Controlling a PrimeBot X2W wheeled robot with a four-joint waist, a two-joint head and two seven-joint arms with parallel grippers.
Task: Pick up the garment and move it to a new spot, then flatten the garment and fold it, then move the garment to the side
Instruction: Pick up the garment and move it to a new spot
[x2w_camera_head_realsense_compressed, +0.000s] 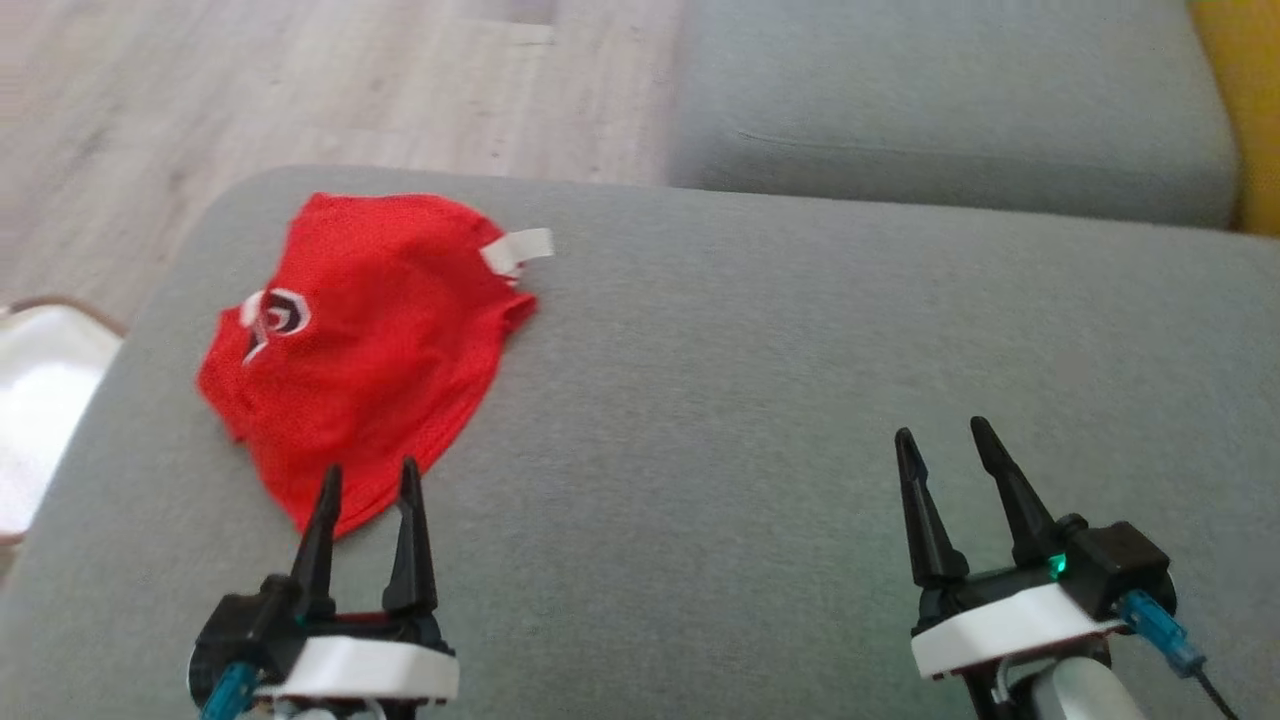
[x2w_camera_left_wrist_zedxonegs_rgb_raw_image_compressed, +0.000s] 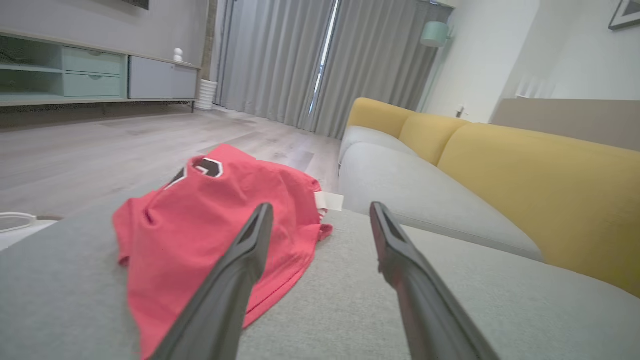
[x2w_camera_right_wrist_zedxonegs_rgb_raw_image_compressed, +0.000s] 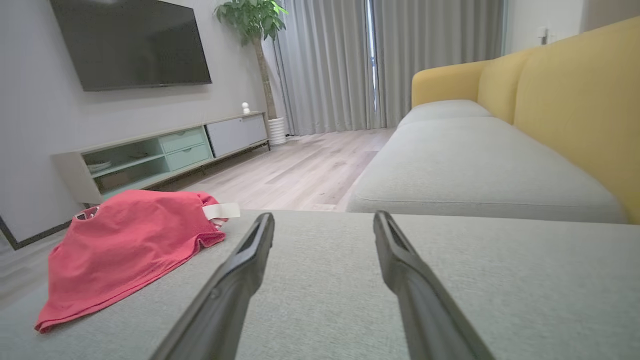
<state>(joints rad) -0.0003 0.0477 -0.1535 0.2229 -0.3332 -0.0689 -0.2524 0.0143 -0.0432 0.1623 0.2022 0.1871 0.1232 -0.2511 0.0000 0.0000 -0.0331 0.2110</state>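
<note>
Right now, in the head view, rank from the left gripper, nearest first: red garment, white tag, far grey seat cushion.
1. Red garment, hem by the left gripper's fingertips.
2. White tag, on the garment's far right edge.
3. Far grey seat cushion, upper right.

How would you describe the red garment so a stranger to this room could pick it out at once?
Find the grey sofa cushion in front of the robot. Near its left end, just beyond the left gripper, lies a garment. It is the one bright red thing there, with a black-and-white logo and a white tag.
</note>
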